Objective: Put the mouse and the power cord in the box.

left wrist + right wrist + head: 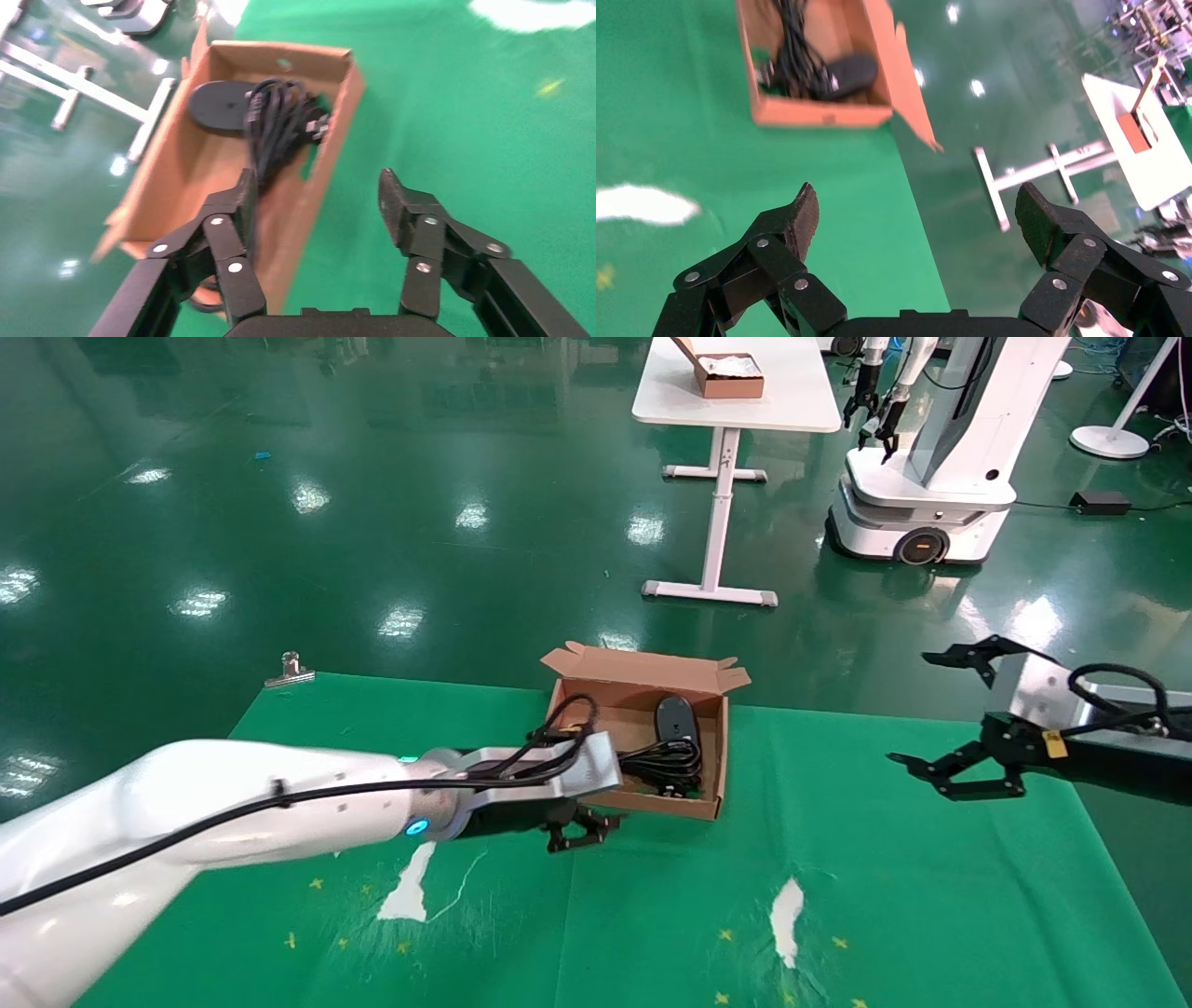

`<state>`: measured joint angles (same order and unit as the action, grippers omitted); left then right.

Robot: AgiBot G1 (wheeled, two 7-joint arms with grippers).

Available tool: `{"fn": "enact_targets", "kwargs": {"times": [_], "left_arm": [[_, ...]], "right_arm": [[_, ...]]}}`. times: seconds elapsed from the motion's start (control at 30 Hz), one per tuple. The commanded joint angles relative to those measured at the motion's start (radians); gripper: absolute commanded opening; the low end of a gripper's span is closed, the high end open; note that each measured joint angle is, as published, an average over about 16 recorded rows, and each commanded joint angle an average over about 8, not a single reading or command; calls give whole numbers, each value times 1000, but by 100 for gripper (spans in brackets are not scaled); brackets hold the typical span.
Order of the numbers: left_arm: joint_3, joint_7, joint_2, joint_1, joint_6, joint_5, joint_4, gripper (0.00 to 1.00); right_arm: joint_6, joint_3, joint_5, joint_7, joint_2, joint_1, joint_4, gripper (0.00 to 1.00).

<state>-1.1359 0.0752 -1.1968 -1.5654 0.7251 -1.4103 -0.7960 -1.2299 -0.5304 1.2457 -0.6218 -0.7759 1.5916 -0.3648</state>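
Mouse [676,717] lies inside the box [643,671], at the far end by the lid flaps. Power cord [663,764] is bundled right beside it, toward the near wall, also inside; the two look to be touching. Mouse's thin cable can't be told apart from the cord bundle. Box sits open on the green bench [838,896], lid flaps up at the back. Both items in, so the task reads as done; at most arm retreat is left. Left claw [579,829] is low over the bench just beside the box's near left corner, jaws about half open, holding nothing. Right claw [945,719] hangs well apart on the right, wide open, empty. Nothing of the task lies loose on the bench.
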Motion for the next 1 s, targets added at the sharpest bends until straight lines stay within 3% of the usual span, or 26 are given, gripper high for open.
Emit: {"fn": "enact_targets", "kwargs": {"times": [0.03,1.0], "left_arm": [[38,5,26,22,34,30,-21,100],[581,76,397,333,522,461,-331,100]], "right_arm": [[-11,11,-22,34,7,-22,-39,100],[-173,163,-336,528,107,-337,-599,100]]}}
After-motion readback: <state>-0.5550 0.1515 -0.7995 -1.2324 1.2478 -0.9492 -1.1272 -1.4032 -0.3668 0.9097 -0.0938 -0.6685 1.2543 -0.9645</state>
